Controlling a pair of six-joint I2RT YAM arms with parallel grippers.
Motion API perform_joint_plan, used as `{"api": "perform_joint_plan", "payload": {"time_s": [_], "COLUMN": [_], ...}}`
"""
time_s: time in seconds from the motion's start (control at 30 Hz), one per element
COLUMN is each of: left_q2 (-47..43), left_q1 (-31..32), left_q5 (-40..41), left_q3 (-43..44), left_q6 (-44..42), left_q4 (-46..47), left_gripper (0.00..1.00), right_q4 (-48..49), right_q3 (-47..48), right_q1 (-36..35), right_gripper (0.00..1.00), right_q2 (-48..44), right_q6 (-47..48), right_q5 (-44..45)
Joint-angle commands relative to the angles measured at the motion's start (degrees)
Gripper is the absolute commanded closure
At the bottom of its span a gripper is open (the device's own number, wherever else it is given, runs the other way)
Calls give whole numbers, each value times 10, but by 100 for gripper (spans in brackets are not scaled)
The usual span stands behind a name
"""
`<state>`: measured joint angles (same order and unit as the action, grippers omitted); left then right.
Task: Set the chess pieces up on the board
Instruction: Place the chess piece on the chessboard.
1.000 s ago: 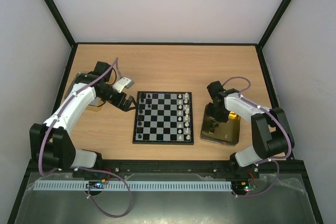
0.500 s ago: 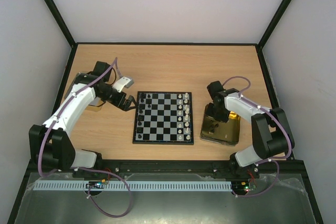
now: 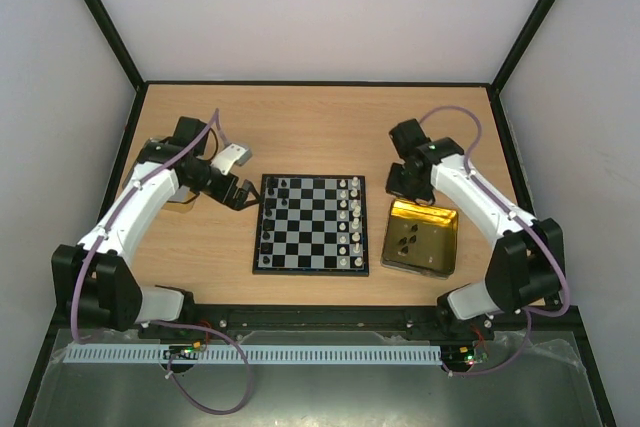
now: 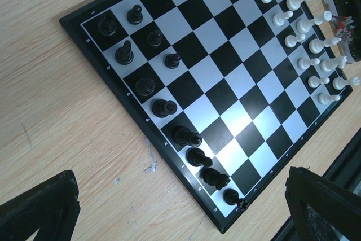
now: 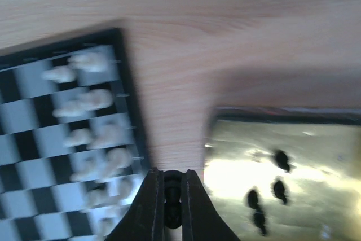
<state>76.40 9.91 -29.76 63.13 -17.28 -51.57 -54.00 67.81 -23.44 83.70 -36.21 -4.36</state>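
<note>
wooden bench point(image 3: 320, 122): board point(image 3: 312, 224) partly set, more black pieces point(image 3: 408, 240) in tin point(image 3: 442, 219); right pincer point(image 5: 172, 182) grips black piece point(image 5: 172, 196), left pincer point(image 3: 240, 177) gapes.

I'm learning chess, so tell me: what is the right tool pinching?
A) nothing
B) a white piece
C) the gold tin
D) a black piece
D: the right wrist view shows the right tool shut on a small black chess piece.
</note>
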Motion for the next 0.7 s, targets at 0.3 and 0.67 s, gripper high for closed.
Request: {"api": "perform_joint_plan", "payload": {"time_s": [0.3, 0.67], "left_q2": [-22, -3], "left_q1": [-47, -78], "left_q5": [27, 77], "left_q3": [-27, -32], "left_q6": [40, 68], "left_q4": [37, 52], "left_gripper": [1, 1], "right_q4": [-34, -38], "right_q3": [293, 427], "right_q1": [-212, -277], "right_gripper": [98, 98], "right_q2": [270, 418], "right_q6": [-44, -50], "right_q5": [-77, -119]}}
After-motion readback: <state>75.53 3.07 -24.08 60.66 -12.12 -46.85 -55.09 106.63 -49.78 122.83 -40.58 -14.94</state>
